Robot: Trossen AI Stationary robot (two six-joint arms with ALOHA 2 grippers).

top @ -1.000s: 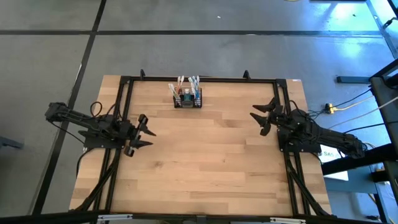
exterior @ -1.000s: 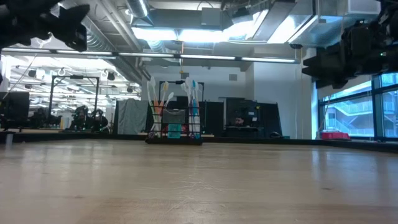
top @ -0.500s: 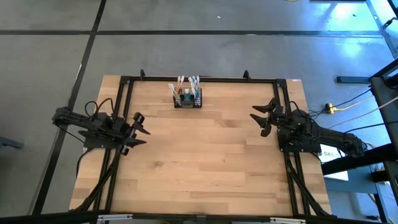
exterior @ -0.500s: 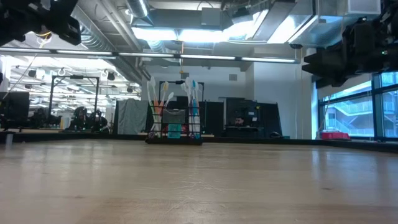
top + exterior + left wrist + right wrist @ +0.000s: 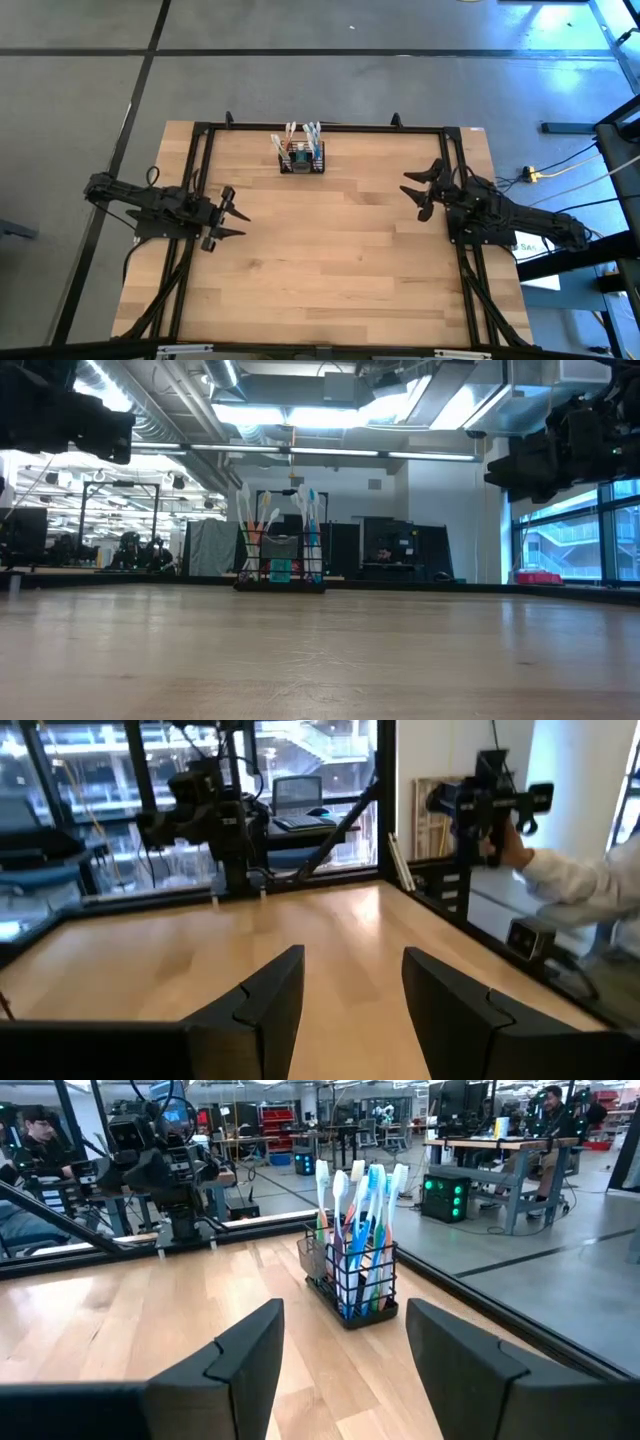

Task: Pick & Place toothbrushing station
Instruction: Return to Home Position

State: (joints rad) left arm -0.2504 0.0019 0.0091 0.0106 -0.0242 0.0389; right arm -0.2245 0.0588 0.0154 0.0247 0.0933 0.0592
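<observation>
The toothbrushing station (image 5: 301, 158), a small black wire-mesh basket, stands on its base near the middle of the table's far edge. Several toothbrushes stand upright in it, with a small teal tube among them. The low view shows it (image 5: 280, 565), and so does the right wrist view (image 5: 352, 1280). My left gripper (image 5: 232, 215) hovers open over the table's left side, pointing level toward the right. My right gripper (image 5: 418, 195) hovers open over the right side, pointing left. Neither is near the station, and nothing is between the fingers (image 5: 350, 1000) (image 5: 345, 1350).
Black frame rails (image 5: 200, 180) run along the table's left, far and right edges. Bare wooden tabletop (image 5: 330, 250) lies between the two grippers and toward the near edge. A person's sleeve and hand (image 5: 575, 870) show beyond the table in the left wrist view.
My left gripper drew back a little toward the table's left edge, then came forward again. It sank slightly and tipped to level. Its fingers stayed open. My right gripper and the station kept still.
</observation>
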